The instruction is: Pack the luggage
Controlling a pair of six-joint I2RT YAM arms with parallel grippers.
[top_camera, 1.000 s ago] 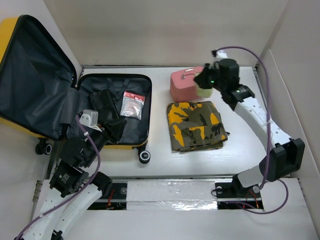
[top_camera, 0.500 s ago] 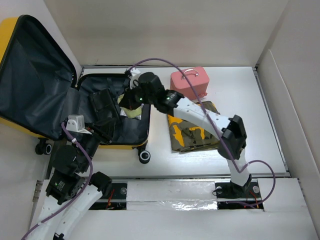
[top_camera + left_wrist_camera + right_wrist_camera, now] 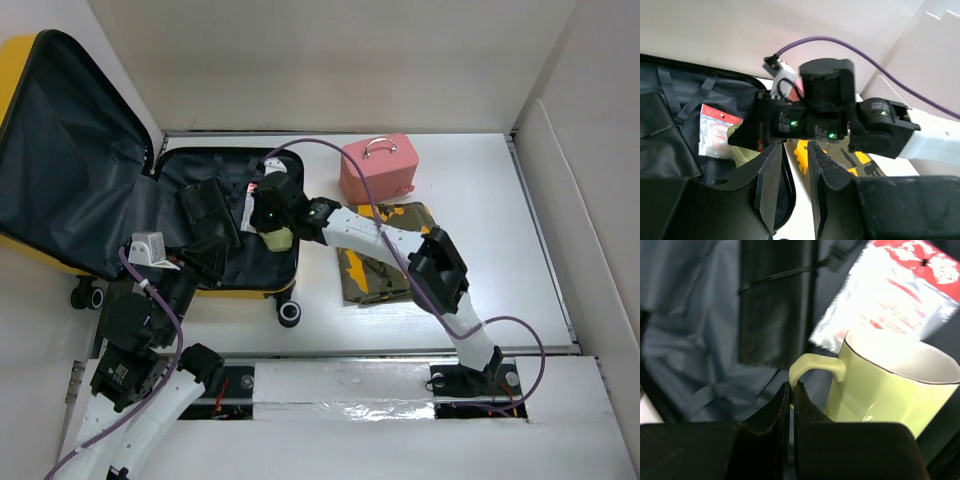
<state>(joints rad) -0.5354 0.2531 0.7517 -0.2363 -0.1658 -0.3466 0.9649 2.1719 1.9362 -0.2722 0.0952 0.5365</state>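
the luggage (image 3: 70, 150) is lying open at the left end of the tabletop, its lid leaning up at the far left corner, and a black pouch (image 3: 205, 205) is resting on its dark lining. the left gripper (image 3: 794, 150) is hovering at the suitcase's near edge, its fingers standing a narrow way apart with nothing between them. the right gripper (image 3: 792, 390) is reaching over the open half, its fingers pinching the handle of a pale green mug (image 3: 880, 390), just beside a red-and-white packet (image 3: 900, 300). a camouflage cloth (image 3: 365, 272) is lying mid-table, and a pink case (image 3: 378, 168) is sitting near the far edge.
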